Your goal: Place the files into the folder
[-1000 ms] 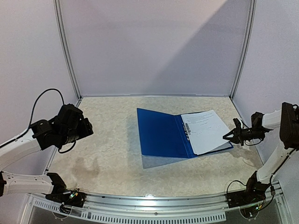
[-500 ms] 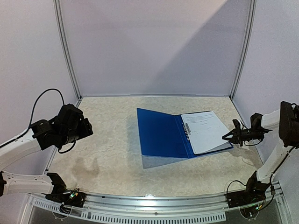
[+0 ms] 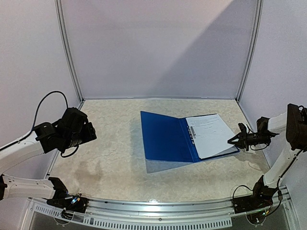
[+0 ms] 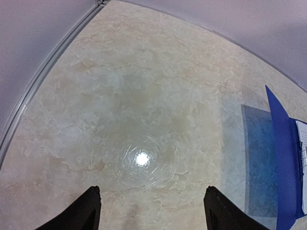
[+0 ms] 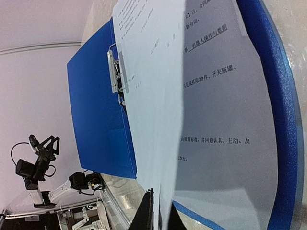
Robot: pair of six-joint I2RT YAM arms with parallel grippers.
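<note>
The blue folder (image 3: pixel 163 136) lies open on the counter (image 3: pixel 110 158), right of the middle, its left cover raised a little off the surface. The papers (image 3: pixel 211 134) rest on its right half, just beside the metal clip (image 3: pixel 192 132) along the spine. The right hand (image 3: pixel 236 140) sits low at the right edge of the papers, clenched. In the right wrist view the near edge of the papers runs in between its fingers, and the top sheet bows up off the one below. The left hand (image 4: pixel 152 191) hangs over bare counter well to the left of the folder, released, with its fingers spread wide and nothing between them.
</note>
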